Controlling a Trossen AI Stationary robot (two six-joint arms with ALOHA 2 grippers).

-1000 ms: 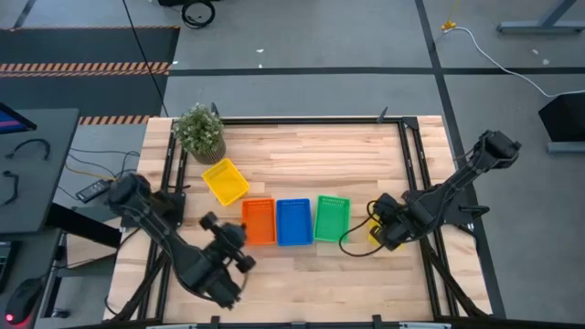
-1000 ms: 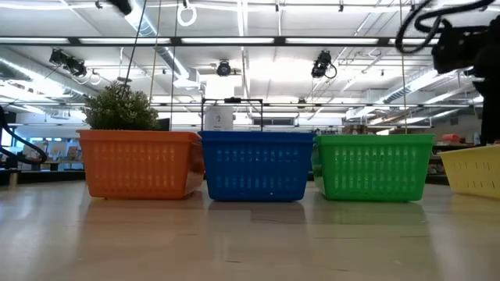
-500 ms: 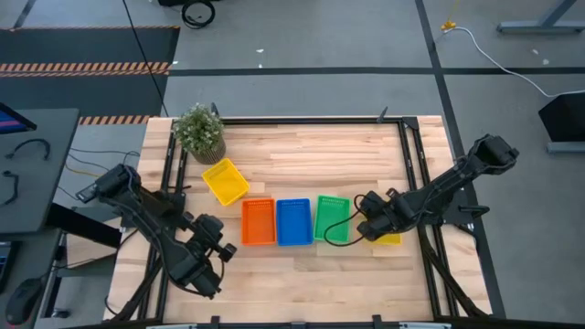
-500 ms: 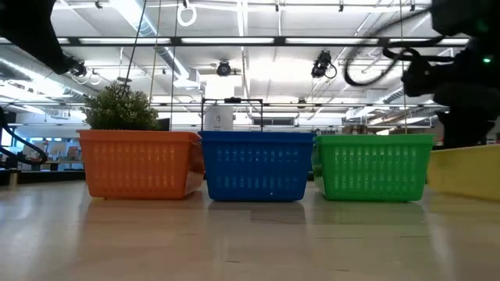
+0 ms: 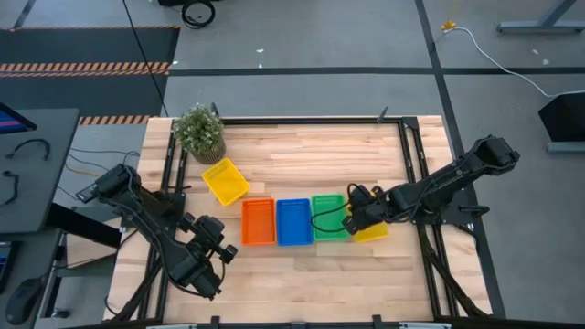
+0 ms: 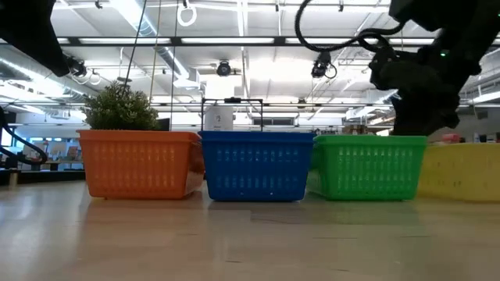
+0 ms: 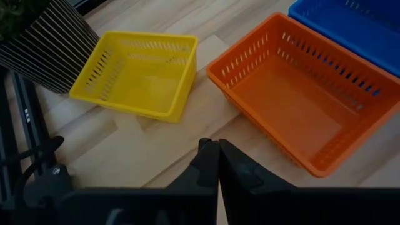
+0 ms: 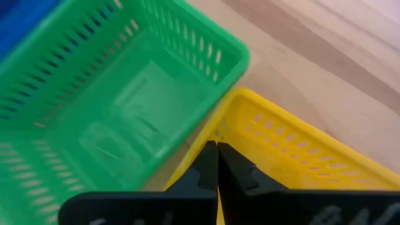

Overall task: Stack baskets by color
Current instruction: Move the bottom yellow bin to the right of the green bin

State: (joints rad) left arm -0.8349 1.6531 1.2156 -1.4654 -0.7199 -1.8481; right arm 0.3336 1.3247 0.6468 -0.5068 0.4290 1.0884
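Observation:
Three baskets stand in a row on the table: orange (image 5: 258, 222), blue (image 5: 293, 221) and green (image 5: 327, 217). One yellow basket (image 5: 224, 181) stands apart beside the plant. A second yellow basket (image 5: 374, 232) stands at the green one's right side. My right gripper (image 8: 216, 147) is shut, its fingertips at this basket's rim next to the green basket (image 8: 119, 106). My left gripper (image 7: 217, 145) is shut and hovers over bare wood on the near left of the orange basket (image 7: 300, 106), touching nothing. My right gripper has its shut fingertips at the yellow basket's rim (image 8: 232, 125), on the side facing the green basket. It comes slanting down from the table's right. The fingers hide the place of contact, so I cannot tell a push from a pinch. The basket stands flat on the table.
A potted plant (image 5: 199, 131) stands at the far left corner, next to the first yellow basket. Black frame rails (image 5: 413, 155) run along the table's left and right sides. Bare wood lies along the far half and the near edge.
My right gripper has gone toward the table's left, to the green basket. The yellow basket has slid left with it along the table and now stands against the green one, which has shifted slightly toward the blue. My left gripper drew back toward the table's left, then kept still.

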